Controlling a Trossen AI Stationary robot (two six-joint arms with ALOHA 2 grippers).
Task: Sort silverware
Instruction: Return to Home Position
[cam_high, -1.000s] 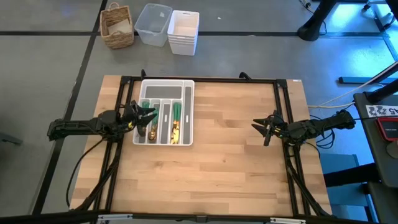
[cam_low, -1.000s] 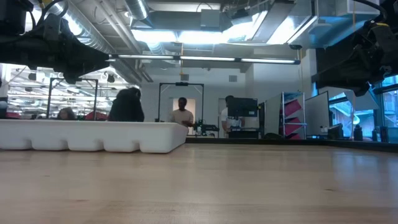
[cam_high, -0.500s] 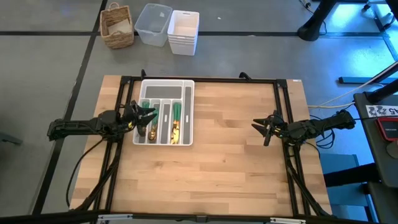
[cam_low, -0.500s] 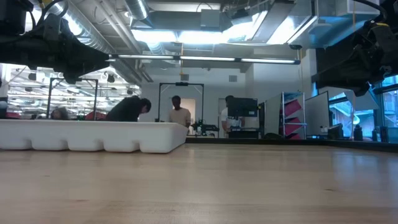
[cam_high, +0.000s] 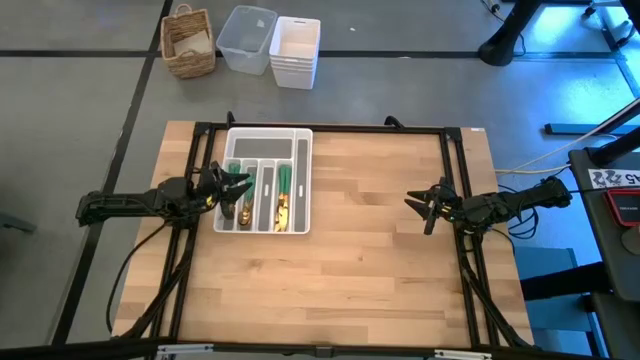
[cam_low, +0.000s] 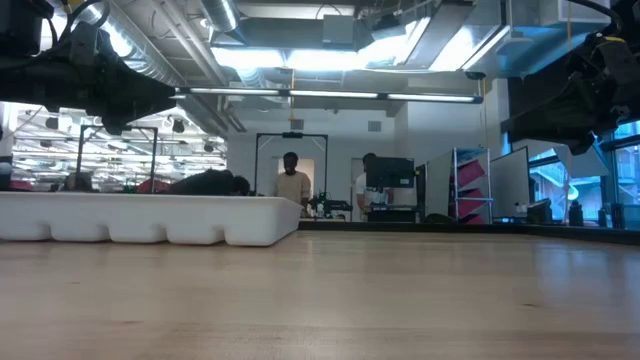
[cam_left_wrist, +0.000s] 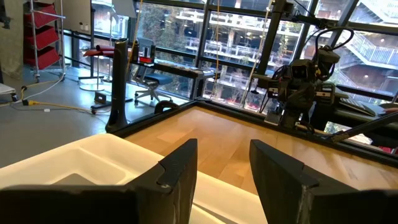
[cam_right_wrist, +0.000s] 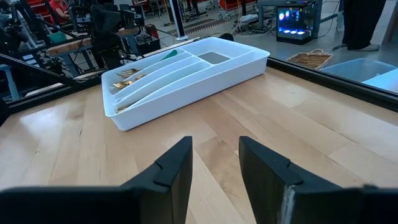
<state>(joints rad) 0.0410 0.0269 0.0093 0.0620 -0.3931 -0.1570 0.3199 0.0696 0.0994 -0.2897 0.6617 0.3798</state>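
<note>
The silverware (cam_high: 284, 193), gold heads and green handles, lies in the long compartments of the white tray (cam_high: 268, 140) on the table's left half; it also shows in the right wrist view as silverware (cam_right_wrist: 134, 77) inside the tray (cam_right_wrist: 186, 93). My left gripper (cam_high: 238, 185) hovers open over the tray's left side, holding nothing; in its own view the left gripper (cam_left_wrist: 224, 155) has the tray (cam_left_wrist: 93, 158) below it. My right gripper (cam_high: 412, 204) waits open above bare wood at the table's right, and in its own view the right gripper (cam_right_wrist: 214, 155) faces the tray.
Beyond the table's far edge stand a wicker basket (cam_high: 188, 42), a clear plastic tub (cam_high: 246, 38) and a white bin (cam_high: 294, 50). A black frame (cam_high: 330, 128) runs around the table. Bare wood spreads between tray and right gripper. People move in the room behind (cam_low: 292, 185).
</note>
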